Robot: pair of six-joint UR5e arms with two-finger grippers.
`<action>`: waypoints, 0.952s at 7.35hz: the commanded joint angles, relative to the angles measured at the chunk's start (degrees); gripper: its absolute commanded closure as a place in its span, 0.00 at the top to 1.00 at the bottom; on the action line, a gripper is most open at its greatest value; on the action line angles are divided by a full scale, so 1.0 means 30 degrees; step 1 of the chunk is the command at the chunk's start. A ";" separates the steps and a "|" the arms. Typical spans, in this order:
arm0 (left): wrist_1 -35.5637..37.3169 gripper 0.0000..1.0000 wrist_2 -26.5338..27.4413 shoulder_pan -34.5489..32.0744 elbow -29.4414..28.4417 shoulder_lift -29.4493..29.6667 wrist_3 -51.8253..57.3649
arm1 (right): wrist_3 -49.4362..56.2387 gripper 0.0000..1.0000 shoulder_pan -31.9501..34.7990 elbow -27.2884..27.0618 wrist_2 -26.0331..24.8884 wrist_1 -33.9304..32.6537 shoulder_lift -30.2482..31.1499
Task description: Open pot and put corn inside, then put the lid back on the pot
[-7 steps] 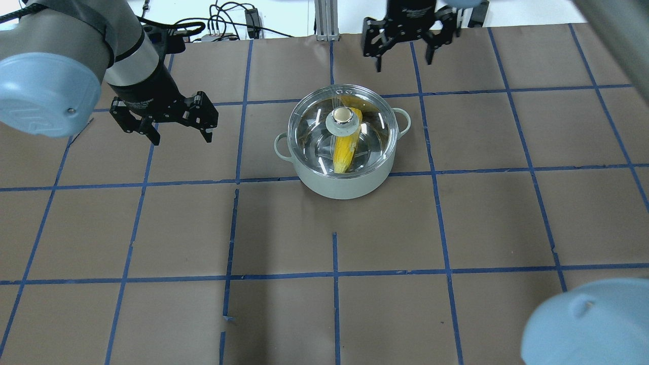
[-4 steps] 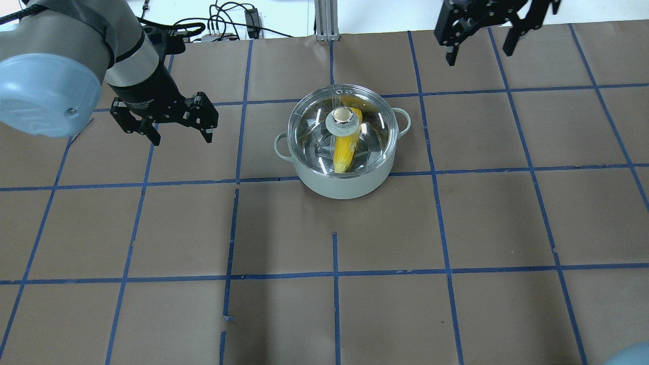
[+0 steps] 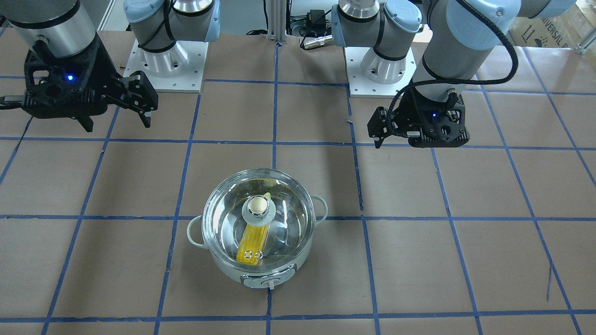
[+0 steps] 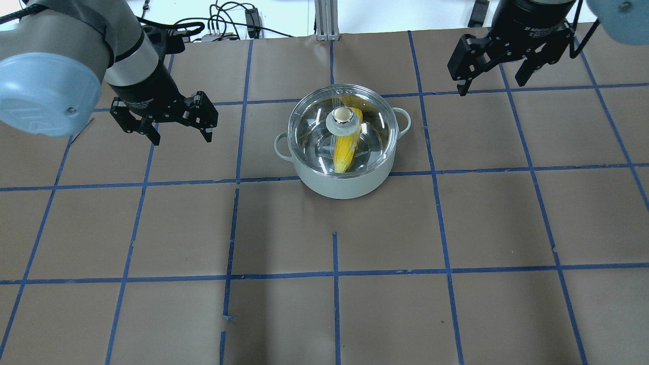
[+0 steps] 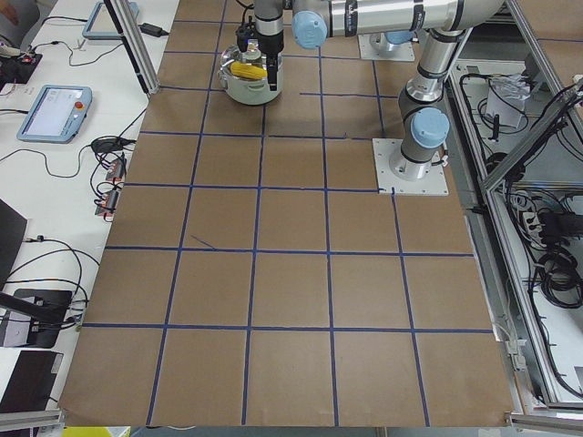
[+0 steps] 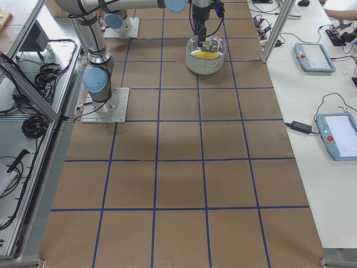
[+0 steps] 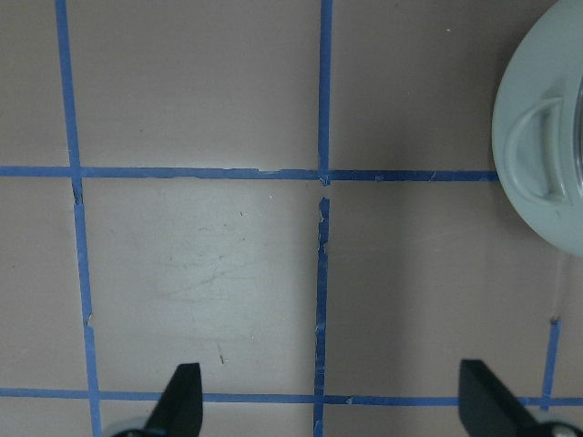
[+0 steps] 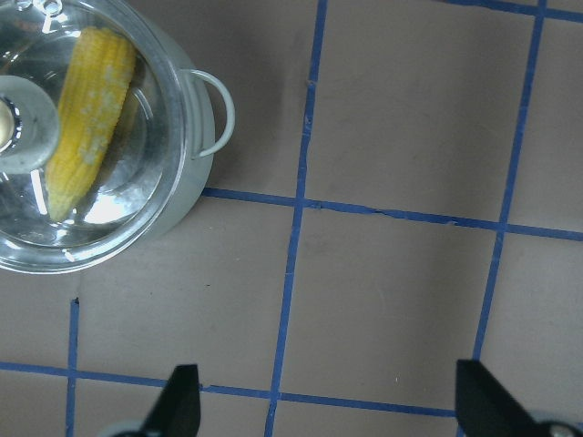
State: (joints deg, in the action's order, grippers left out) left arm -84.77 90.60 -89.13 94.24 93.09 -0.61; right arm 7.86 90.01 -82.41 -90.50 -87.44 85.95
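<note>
The pale mint pot [image 4: 345, 185] stands on the table a little behind its middle. The clear glass lid [image 4: 375, 121] sits on the pot, with its cream knob [image 4: 343, 118] upright. The yellow corn [image 4: 345, 152] lies inside and shows through the glass. My left gripper [image 4: 181, 137] hovers open and empty to the left of the pot, apart from it. My right gripper [image 4: 492, 86] hovers open and empty behind and right of the pot. The right wrist view shows the pot [image 8: 196, 173], the corn [image 8: 86, 118] and the lid knob [image 8: 14, 123] at its upper left. The left wrist view shows the pot's [image 7: 537, 155] side handle.
The table [image 4: 456, 228] is brown paper with a blue tape grid. A metal post [image 4: 324, 17] and cables [image 4: 228, 20] stand at the far edge. The two arm bases [image 3: 167, 70] [image 3: 382, 70] sit on the robot's side. Tablets [image 6: 315, 56] lie on a side bench.
My right gripper has moved from just behind the pot out to the right, then a little nearer. It stays open. The left arm, pot, lid and corn have not moved.
</note>
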 commanded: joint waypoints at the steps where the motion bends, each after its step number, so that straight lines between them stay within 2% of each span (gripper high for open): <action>1: 0.0072 1.00 -0.0023 0.0003 0.0051 0.0025 -0.0002 | -0.0890 1.00 0.1106 0.0104 0.0079 -0.0062 -0.0290; 7: 0.0248 1.00 -0.0140 0.0149 0.0139 -0.0005 -0.0089 | -0.0717 0.99 -0.0178 0.0663 0.0254 0.0902 -0.0790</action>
State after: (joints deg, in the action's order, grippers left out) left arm -84.17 90.21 -88.92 94.61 93.12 -0.88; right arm 5.57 90.70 -80.51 -89.87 -85.73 83.62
